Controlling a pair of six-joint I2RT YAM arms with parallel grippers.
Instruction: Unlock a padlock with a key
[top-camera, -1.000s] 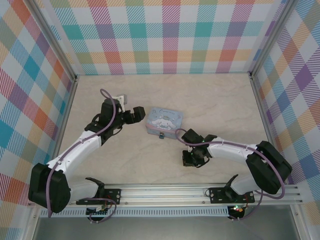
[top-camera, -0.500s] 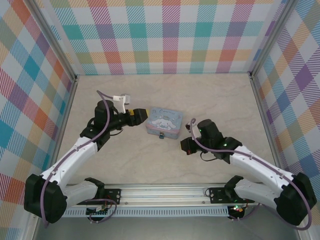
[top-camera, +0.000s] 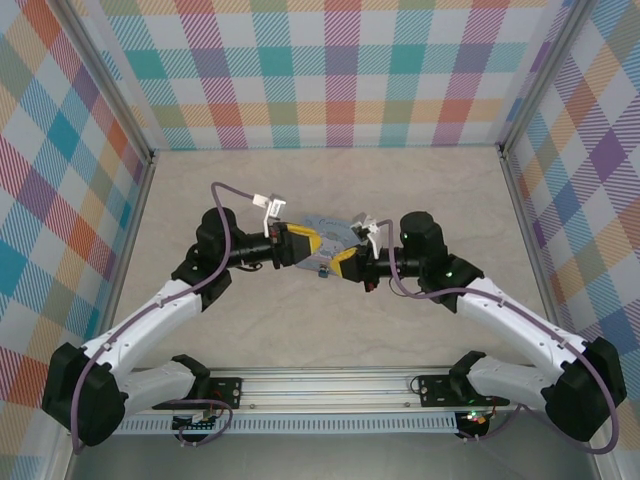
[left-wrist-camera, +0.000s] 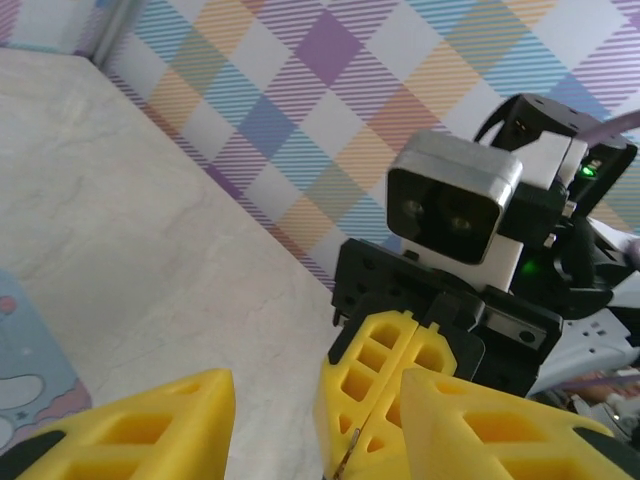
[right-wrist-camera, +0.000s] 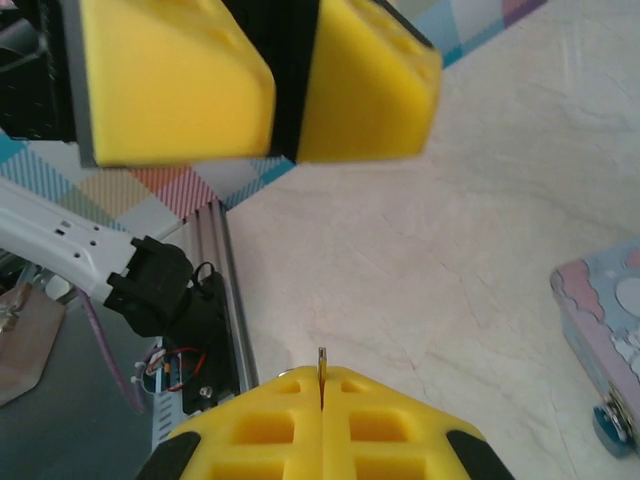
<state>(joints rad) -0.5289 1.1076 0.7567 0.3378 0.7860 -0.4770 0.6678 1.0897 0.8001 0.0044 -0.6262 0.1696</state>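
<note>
My right gripper is shut on the key, a thin metal sliver sticking out between its yellow fingertips. In the top view it meets my left gripper tip to tip above the near edge of the pale blue tin. My left gripper is open, its yellow fingers still short of the right gripper's fingertips and the key. The padlock hangs at the tin's near side, a small bluish knob in the right wrist view. No finger touches it.
The tin lies mid-table on the pale marbled surface. Checked walls close the back and sides. An aluminium rail with both arm bases runs along the near edge.
My left gripper swung right over the tin and its jaws narrowed. My right gripper rose from the table and moved up-left with the key to meet it.
</note>
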